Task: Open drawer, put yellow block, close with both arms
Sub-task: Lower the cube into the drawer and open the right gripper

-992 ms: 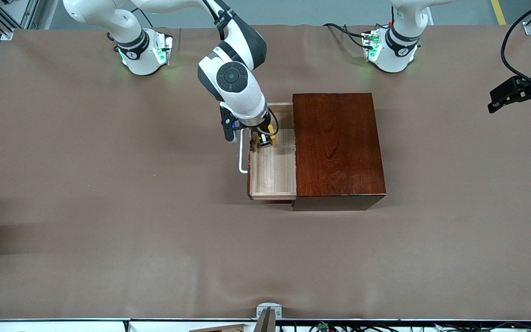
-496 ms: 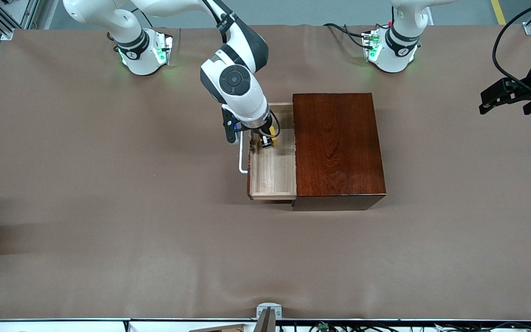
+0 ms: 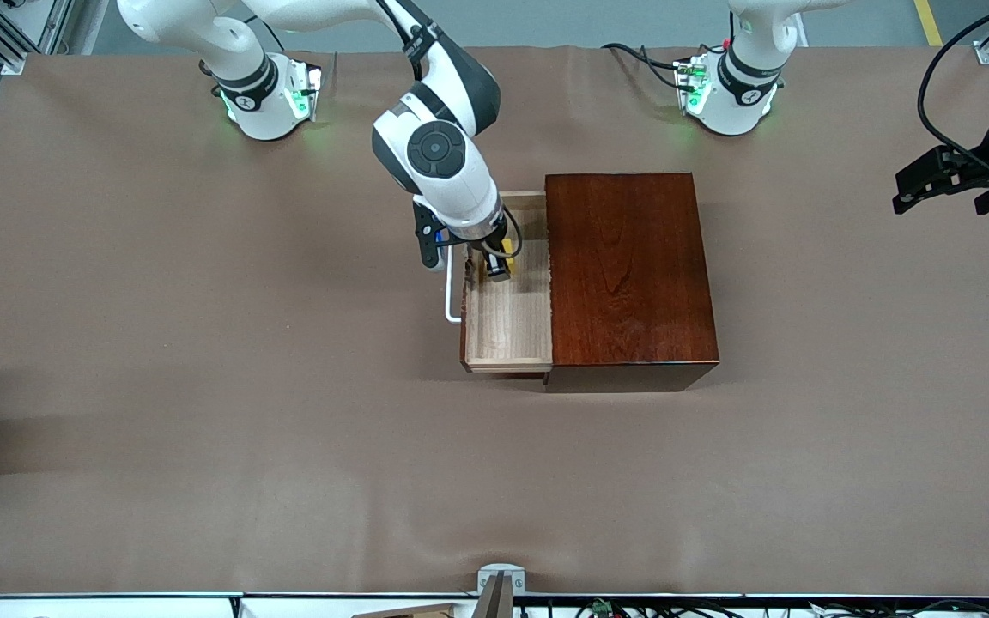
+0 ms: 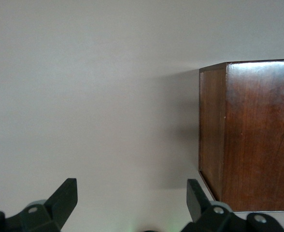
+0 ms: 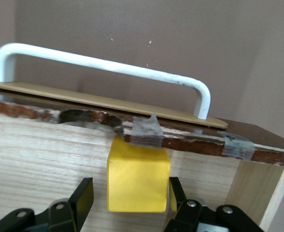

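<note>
The bench point(image 3: 203, 343) is covered in brown cloth, and a glossy reddish-brown wooden box point(image 3: 627, 270) is set near its middle. The drawer point(image 3: 507, 322) is pulled out toward the right arm's end, its pale wood floor and white bar handle point(image 5: 103, 65) exposed. The right gripper point(image 3: 497, 262) is lowered into the drawer, its fingers spread to either side of the yellow block point(image 5: 138, 176), a plain bright cube, with a gap seen on one side. The left gripper point(image 3: 945, 176) is held wide open, waiting above the left arm's end of the bench.
</note>
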